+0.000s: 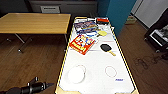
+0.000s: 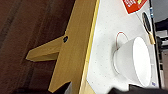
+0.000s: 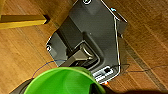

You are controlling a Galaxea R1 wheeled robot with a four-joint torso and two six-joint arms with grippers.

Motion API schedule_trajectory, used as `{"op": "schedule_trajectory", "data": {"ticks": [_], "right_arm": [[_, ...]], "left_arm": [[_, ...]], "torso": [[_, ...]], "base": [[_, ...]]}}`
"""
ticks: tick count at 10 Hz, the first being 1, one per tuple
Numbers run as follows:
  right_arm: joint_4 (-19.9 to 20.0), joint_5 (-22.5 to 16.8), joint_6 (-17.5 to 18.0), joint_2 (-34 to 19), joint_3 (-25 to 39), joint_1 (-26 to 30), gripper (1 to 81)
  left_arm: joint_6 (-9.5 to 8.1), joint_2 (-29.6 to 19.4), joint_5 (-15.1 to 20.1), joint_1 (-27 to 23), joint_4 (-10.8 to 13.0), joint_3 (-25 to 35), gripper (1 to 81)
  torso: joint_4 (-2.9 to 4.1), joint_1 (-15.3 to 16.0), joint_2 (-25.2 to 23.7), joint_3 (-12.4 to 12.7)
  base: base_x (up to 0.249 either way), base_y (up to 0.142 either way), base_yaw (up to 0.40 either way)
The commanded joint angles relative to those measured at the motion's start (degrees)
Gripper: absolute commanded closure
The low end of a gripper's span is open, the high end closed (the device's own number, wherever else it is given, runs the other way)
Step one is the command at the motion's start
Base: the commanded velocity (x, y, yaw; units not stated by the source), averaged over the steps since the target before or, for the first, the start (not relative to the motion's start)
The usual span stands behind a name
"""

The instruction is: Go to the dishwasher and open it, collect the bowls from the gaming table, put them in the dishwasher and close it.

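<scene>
Gaming table (image 1: 100, 65) ahead, white top, yellow sides; white bowl (image 1: 76, 74) on its near-left corner, paddle (image 1: 107, 48) and magazines (image 1: 82, 43) farther up. Bowl-collecting step. Left gripper (image 1: 33, 85) low beside that corner, grip state unclear; needs reaching over the rim to the bowl. Right wrist view: green bowl (image 3: 62, 81) close up, held or not unclear.

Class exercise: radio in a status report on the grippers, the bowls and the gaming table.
Left gripper low beside the gaming table. White bowl on its near end. Green bowl at right wrist. Boxes and paddle farther up.
</scene>
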Motion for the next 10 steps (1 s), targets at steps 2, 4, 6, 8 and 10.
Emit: {"op": "schedule_trajectory", "data": {"ticks": [2, 4, 6, 8, 10], "right_arm": [[-1.4, -3.8, -0.2, -2.4, 0.9, 0.9, 81.1], [-1.4, -3.8, -0.2, -2.3, 1.0, 1.1, 81.1], [-1.3, -4.4, -0.2, -1.8, 0.6, 1.1, 81.1], [-1.3, -4.5, -0.2, -1.6, 0.3, 0.9, 81.1], [-1.4, -4.6, -0.2, -1.3, 0.4, 1.1, 81.1]], "left_arm": [[0.09, 0.7, 11.6, -11.6, -4.4, -6.2, 1.0], [-0.87, 1.7, 15.0, -15.1, -5.2, -8.9, 1.0], [-1.23, 3.3, 16.8, -16.8, -4.4, -10.4, 1.0], [-1.23, 5.0, 16.8, -16.3, -3.0, -9.1, 1.0], [-1.23, 6.5, 16.6, -16.5, -2.8, -6.9, 1.0]], "torso": [[0.0, 0.0, 0.0, 0.0], [0.0, 0.0, 0.0, 0.0], [0.0, 0.0, 0.0, 0.0], [0.0, 0.0, 0.0, 0.0], [0.0, 0.0, 0.0, 0.0]], "base": [[0.0, 0.0, 0.0], [0.0, 0.0, 0.0], [0.0, 0.0, 0.0], [0.0, 0.0, 0.0], [0.0, 0.0, 0.0]]}}
